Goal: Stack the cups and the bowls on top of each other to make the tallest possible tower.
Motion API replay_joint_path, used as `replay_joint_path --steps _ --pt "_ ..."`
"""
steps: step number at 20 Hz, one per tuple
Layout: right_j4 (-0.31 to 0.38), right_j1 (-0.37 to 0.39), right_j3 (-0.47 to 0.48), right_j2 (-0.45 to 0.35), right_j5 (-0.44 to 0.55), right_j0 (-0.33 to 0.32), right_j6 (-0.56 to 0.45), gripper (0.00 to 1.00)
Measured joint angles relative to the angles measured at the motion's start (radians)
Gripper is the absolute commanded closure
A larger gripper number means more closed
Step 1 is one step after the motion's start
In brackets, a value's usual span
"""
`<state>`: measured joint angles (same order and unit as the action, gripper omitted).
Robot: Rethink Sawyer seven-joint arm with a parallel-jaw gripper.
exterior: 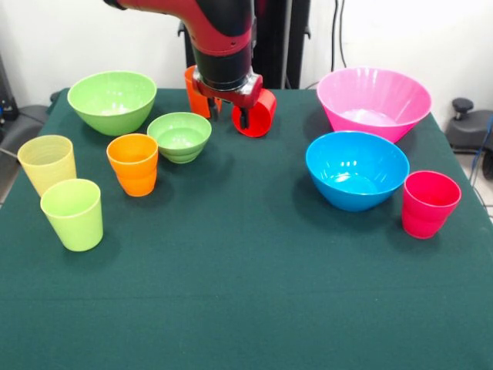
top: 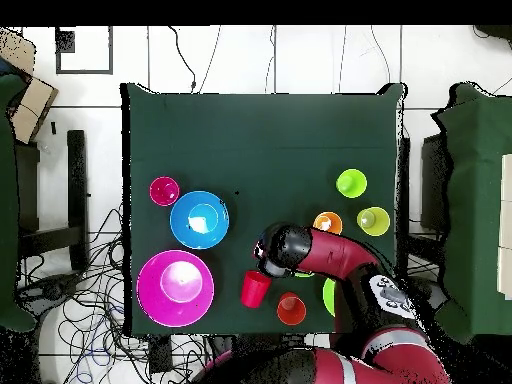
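Observation:
My gripper [exterior: 231, 113] hangs low over the table's far middle, fingers apart and empty. A red cup [exterior: 260, 114] lies on its side against the finger on the right in the front view. An orange cup [exterior: 192, 91] stands just behind the finger on the left in that view. To the left are a large light green bowl [exterior: 112, 100], a small light green bowl [exterior: 179, 136], a second orange cup [exterior: 132, 163], a pale yellow cup [exterior: 48, 163] and a lime green cup [exterior: 72, 213]. To the right are the pink bowl [exterior: 373, 102], the blue bowl [exterior: 357, 169] and a pinkish-red cup [exterior: 428, 203]. Nothing is stacked.
In the overhead view the arm [top: 330, 255] reaches over the small green bowl and hides it. The red cup [top: 254, 288] and orange cup [top: 291, 308] sit close to the table edge by the robot's base. The dark green tablecloth [exterior: 246, 293] covers the table.

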<state>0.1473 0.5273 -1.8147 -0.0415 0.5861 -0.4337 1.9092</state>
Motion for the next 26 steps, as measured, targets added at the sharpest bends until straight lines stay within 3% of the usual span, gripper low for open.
replay_joint_path --steps 26 --pt "-0.002 0.004 0.001 -0.027 0.005 0.000 0.000 0.00"
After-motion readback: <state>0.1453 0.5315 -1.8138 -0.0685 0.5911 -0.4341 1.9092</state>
